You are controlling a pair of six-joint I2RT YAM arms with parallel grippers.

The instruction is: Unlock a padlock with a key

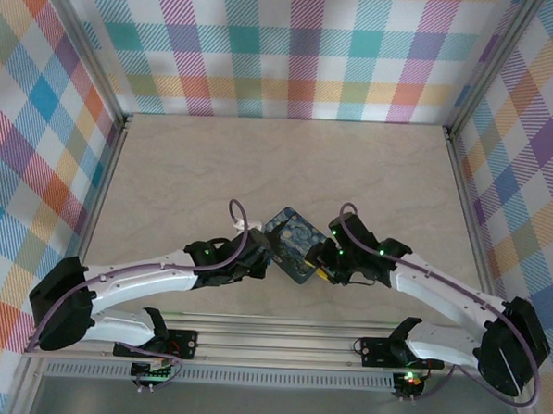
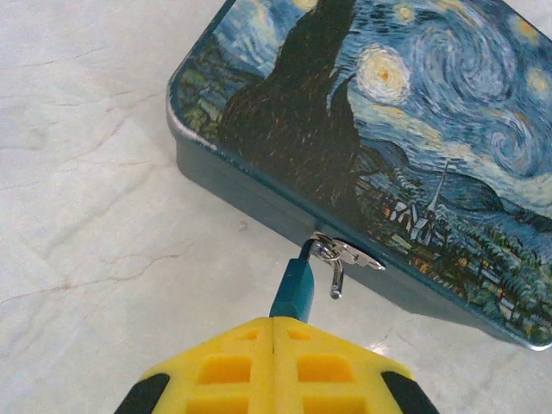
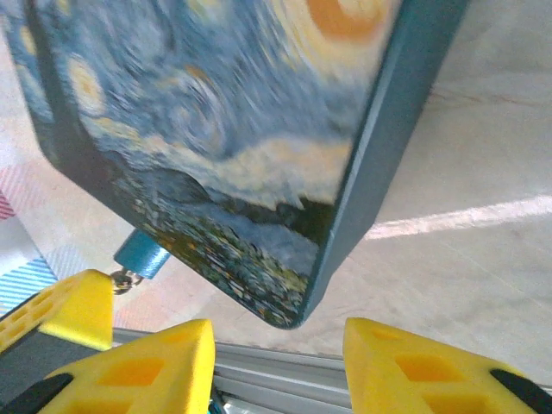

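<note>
My left gripper (image 2: 274, 332) is shut at the key end of the teal padlock (image 2: 293, 289), hanging just ahead on the tin (image 2: 285, 103); the right gripper (image 3: 278, 345) gapes below the tin's corner. Small, rigid, likely slick: grip its body.

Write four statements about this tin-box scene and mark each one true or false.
1. The left pincer is shut at the end of a teal piece at the box's latch. True.
2. The box lid is plain red. False: it bears a blue night-sky painting with yellow swirls.
3. The right pincer is clamped shut. False: its fingers stand apart near the box's corner.
4. The box lies on a pale marbled table. True.
</note>
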